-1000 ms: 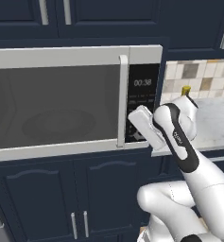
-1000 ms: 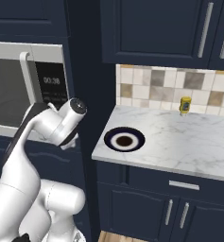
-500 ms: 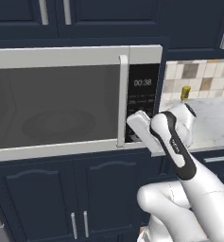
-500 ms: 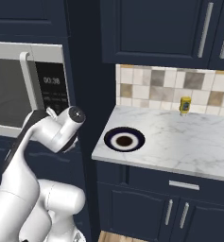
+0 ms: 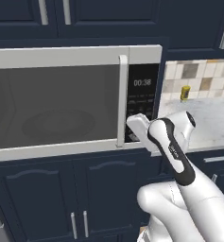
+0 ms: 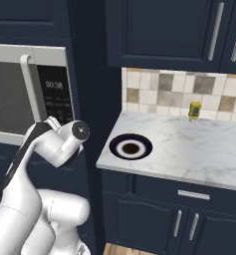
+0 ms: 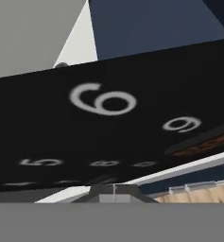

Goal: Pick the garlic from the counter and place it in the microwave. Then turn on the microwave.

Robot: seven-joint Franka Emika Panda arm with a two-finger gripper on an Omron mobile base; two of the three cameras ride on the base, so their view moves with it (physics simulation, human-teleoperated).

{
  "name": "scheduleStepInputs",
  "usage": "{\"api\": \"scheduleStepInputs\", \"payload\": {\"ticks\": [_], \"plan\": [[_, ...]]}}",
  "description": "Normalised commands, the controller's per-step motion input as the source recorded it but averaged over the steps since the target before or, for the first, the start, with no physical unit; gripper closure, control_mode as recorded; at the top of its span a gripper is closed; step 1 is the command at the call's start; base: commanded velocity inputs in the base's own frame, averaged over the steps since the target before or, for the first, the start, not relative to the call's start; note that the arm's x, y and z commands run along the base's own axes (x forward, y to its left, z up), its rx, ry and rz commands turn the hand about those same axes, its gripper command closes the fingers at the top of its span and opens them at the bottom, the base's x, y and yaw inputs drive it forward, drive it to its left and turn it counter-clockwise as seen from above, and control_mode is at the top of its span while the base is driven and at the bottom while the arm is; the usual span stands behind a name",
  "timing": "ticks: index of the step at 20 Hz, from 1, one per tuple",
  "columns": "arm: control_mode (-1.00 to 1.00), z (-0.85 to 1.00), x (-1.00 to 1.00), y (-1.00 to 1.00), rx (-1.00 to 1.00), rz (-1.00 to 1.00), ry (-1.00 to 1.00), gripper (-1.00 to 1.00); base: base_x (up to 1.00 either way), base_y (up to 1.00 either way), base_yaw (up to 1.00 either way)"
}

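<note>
Nearer the microwave [image 5: 61, 108] keypad, tool [image 5: 132, 137] shut; door closed.

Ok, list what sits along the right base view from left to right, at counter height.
Silver-framed microwave with dark glass door → its black keypad panel → dark blue round plate on the pale marbled stone counter → small yellow jar by the tiled backsplash.

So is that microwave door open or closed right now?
Closed. The microwave door sits flush in its silver frame, handle upright beside the keypad panel, with no gap showing. The gripper is at the keypad.
</note>
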Motion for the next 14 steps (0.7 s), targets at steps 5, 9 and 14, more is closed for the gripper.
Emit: {"api": "scheduleStepInputs", "payload": {"ticks": [5,9,14], "plan": [[-1.0,0.0,0.45,0.0,0.02,0.0,-0.06,1.0,0.0,0.0,0.0],[-1.0,0.16,0.26,0.0,0.0,0.0,-0.15,1.0,0.0,0.0,0.0],[-1.0,0.36,0.03,0.0,0.0,0.0,-0.28,1.0,0.0,0.0,0.0]]}}
